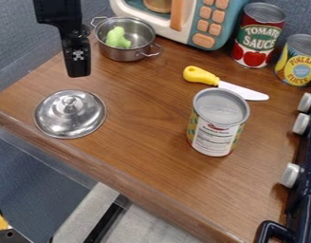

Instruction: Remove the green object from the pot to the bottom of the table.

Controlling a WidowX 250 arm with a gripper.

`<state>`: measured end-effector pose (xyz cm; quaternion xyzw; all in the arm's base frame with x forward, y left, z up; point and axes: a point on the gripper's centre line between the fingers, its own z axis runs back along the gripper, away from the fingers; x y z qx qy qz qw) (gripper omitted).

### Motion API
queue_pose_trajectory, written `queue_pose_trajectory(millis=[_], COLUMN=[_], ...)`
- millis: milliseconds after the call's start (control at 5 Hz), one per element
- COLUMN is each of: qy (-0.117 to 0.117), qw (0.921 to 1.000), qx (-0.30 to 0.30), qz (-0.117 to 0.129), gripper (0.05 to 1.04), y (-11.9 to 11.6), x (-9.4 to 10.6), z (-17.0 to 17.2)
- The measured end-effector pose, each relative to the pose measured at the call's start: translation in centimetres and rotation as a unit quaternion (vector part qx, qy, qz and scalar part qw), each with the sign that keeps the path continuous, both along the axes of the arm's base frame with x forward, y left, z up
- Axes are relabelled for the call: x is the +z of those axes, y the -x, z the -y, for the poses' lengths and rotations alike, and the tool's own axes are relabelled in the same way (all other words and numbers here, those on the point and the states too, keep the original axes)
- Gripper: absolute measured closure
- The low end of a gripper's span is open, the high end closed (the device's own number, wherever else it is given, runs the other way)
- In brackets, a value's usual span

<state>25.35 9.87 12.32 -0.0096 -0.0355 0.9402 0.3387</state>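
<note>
The black gripper hangs at the upper left, in front of and to the left of the pot, above the wooden table. How its fingers stand cannot be made out. A small steel pot with two wire handles stands at the back of the table, close to the toy microwave. Inside it lies a light green object, lumpy in shape, apart from the gripper.
A steel lid lies at the left, below the gripper. A can stands right of centre, with a yellow-handled knife behind it. Two cans, tomato and pineapple, stand back right; a dark stove borders the right.
</note>
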Motion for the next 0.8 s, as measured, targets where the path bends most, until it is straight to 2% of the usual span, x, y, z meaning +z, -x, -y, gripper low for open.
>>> queue_pose_trajectory(millis=[200,400,600,800], qy=[0.009,0.028,0.025,0.02], qw=[0.9998,0.9994,0.9997,0.9992], qx=[0.004,0.014,0.008,0.024], qz=[-0.014,-0.015,-0.002,0.025], gripper=[0.083,0.083,0.083,0.083], y=[0.0,-2.9,-6.9,-9.9], x=[-0.8,-0.9,-0.3,1.0], z=[0.1,0.4,1.3,1.5])
